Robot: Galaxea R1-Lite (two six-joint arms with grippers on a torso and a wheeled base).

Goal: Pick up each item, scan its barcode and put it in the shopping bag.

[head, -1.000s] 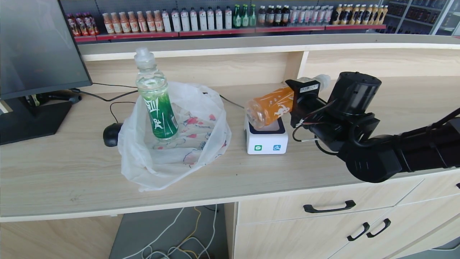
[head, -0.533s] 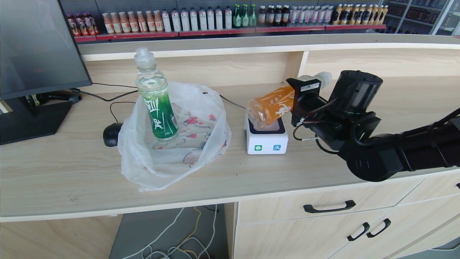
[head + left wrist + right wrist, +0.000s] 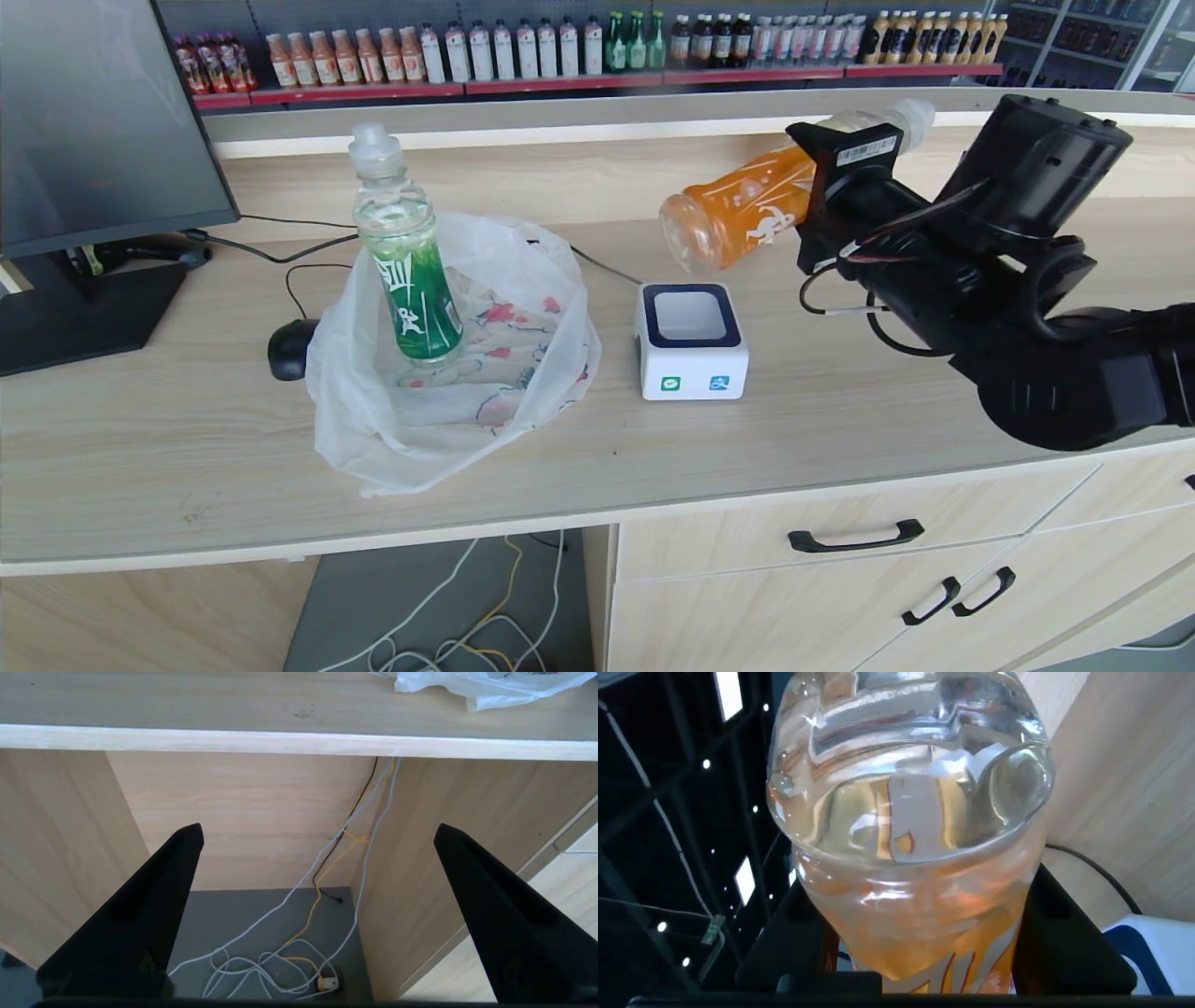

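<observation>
Wooden counter, bottle partly behind right hand

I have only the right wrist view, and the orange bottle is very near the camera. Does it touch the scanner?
Observer: No. The right gripper holds the orange bottle tilted in the air, clear of the scanner.
Operator: Is something already in the shopping bag?
Observer: Yes, a green bottle stands upright in the shopping bag, left of the scanner.
Operator: Where is the left gripper?
Observer: The left gripper is open, low in front of the counter, above floor cables.
</observation>
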